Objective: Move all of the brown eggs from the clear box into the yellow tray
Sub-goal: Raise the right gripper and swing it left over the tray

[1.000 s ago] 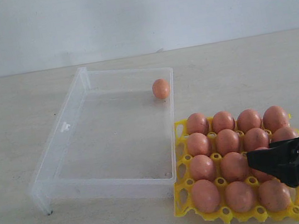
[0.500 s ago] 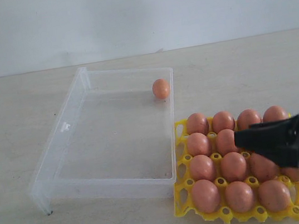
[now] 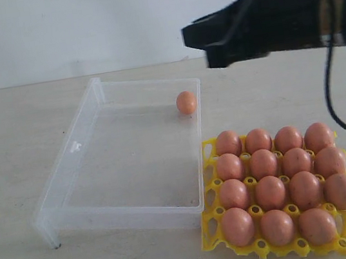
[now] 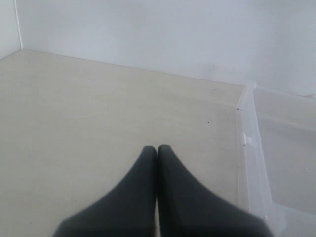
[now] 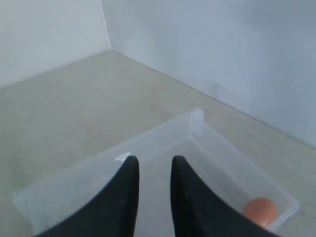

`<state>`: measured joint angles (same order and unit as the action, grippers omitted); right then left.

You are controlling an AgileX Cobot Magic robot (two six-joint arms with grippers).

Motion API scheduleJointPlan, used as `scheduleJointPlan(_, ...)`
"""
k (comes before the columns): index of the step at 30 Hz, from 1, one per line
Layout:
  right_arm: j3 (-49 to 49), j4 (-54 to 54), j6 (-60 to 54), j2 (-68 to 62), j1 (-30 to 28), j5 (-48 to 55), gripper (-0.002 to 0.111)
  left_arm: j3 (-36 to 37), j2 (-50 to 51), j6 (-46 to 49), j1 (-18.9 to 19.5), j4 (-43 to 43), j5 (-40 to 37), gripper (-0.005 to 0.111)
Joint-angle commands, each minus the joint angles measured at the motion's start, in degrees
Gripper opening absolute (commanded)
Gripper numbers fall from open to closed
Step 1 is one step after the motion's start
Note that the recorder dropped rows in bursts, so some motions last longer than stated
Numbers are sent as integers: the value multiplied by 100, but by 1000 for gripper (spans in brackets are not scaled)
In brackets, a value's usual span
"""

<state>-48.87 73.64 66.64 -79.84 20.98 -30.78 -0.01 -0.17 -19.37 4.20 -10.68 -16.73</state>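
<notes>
One smooth pinkish-brown egg [image 3: 186,102], probably light, fragile and prone to roll, lies in the upper right corner of the clear plastic box [image 3: 67,159], best pinched gently across its middle by the right gripper [image 5: 154,160], hovering empty, jaws narrowly apart.

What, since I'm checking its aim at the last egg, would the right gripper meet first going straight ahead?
Likely the clear box, wall or floor; the brown egg lies off to one side. Depth is unclear.
</notes>
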Motion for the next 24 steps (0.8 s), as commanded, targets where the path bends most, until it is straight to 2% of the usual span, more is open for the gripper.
scheduleJointPlan(1, -862, 298, -545, -283, 1578, 2987, 22, 1, 17, -42, -28, 37, -5, -4)
scheduleJointPlan(4, -1227, 340, -1109, -633, 2198, 4427, 15, 1, 17, -42, -28, 37, -5, -4)
scheduleJointPlan(6, -1303, 340, -1274, -827, 2317, 4773, 1, 1, 17, -42, -28, 37, -5, -4)
scheduleJointPlan(11, -1326, 324, -1267, -1154, 2298, 4903, 0, 1, 17, -42, -28, 37, -5, -4)
scheduleJointPlan(17, -1950, -1, -1265, -1564, 2298, 6221, 0, 1, 17, -42, -28, 37, -5, -4)
scheduleJointPlan(20, -2565, -779, -2115, -1865, 2286, 6706, 0, 1, 17, -42, -28, 37, -5, -4)
scheduleJointPlan(24, -3612, -2756, -3825, -2234, 2286, 7282, 0, 1, 17, -42, -28, 37, -5, -4)
